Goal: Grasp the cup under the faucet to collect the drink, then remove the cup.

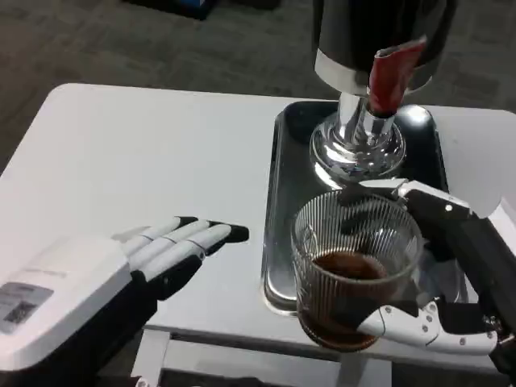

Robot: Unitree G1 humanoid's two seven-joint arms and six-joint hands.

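A ribbed clear glass cup (355, 266) with dark drink in its bottom hangs high over the front of the metal tray (278, 201). My right hand (451, 274) grips it from the right, one finger along its far rim and the thumb across its lower front. Behind it rises the drink dispenser (379, 40), dark-bodied on a chrome foot (357, 145), with a red faucet handle (391, 76). The cup sits nearer me than the faucet. My left hand (121, 266) hovers above the table to the left, fingers straight and together, holding nothing.
The white table (145, 153) stretches to the left and back. Its front edge runs just below the tray and my left hand. Dark carpet floor lies beyond the table's far edge.
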